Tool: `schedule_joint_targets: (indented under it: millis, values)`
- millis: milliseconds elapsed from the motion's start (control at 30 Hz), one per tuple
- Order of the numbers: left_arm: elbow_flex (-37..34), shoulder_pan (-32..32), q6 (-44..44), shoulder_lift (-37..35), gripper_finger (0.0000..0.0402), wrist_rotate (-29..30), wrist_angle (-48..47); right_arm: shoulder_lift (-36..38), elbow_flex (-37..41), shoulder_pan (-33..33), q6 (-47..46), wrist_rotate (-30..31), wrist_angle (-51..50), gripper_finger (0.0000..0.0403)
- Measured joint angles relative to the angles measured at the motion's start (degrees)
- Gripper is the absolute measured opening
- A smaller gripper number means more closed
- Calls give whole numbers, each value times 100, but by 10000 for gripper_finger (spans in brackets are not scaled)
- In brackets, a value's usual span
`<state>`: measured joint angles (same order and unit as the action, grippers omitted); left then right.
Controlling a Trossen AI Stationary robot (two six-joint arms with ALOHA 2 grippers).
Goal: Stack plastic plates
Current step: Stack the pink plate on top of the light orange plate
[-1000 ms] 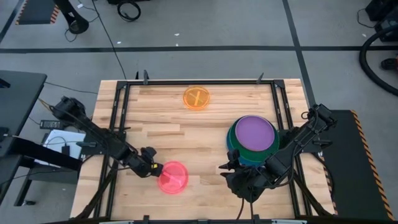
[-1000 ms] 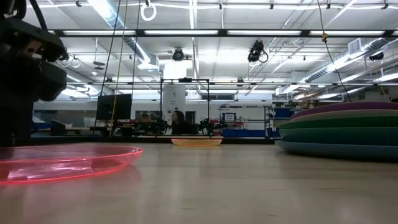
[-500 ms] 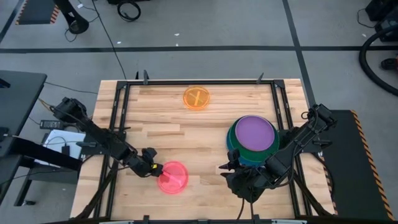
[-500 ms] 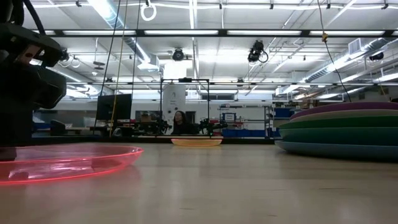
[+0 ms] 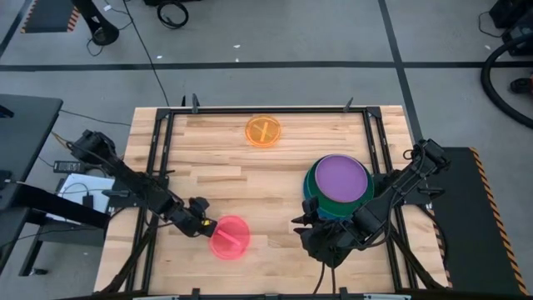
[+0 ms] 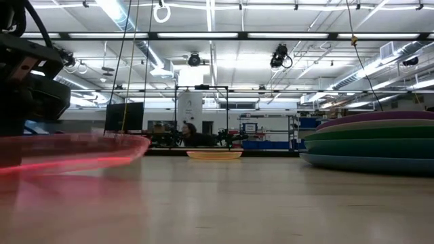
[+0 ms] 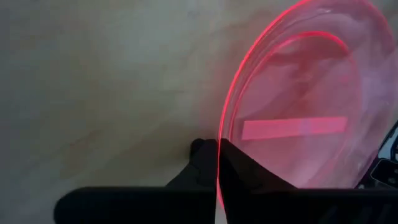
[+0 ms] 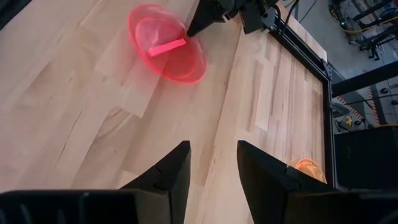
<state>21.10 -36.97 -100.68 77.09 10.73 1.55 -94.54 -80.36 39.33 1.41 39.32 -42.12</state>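
Left gripper (image 5: 205,226) clamped on rim of pink plate (image 5: 231,237), edge lifting off table (image 5: 250,179), well apart from stack (image 5: 340,187). Thin, light, slick plastic; likely flexes, so rim pinch is right hold. Orange plate (image 5: 265,131) flat, beyond stack. Right gripper (image 8: 211,163) parted, empty, beside stack.

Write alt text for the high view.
The left gripper grips the rim of a pink plate near the table's front. A purple-topped plate stack sits right beside the right gripper, an orange plate at the back.
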Motion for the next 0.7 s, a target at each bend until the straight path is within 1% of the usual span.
schedule_joint_targets:
  millis: [167, 267, 333, 400, 467, 567, 633, 700]
  values:
    - [-14, 0, 28, -239, 5, -15, -97, 0, 0, -11, 152, -18, 8, 140]
    - [-21, 58, 202, -556, 4, -39, -165, 0, 0, -36, 232, -29, 172, 140]
    - [-13, 150, 319, -844, 4, -31, -343, 0, 0, -83, 471, -212, 395, 140]
    - [-13, 291, 530, -1184, 4, -44, -635, 0, 0, -154, 865, -533, 652, 140]
    - [-13, 479, 697, -1552, 3, -58, -972, 0, 21, -248, 1228, -777, 959, 140]
    - [-11, 846, 1156, -2113, 3, -60, -1493, 0, 269, -416, 1846, -773, 1664, 140]
    - [-11, 1226, 1452, -2435, 3, -178, -1931, -2, 529, -578, 2263, -739, 2251, 140]
    - [-11, 1783, 1841, -2689, 2, -398, -2247, -4, 822, -816, 2485, -776, 3120, 140]
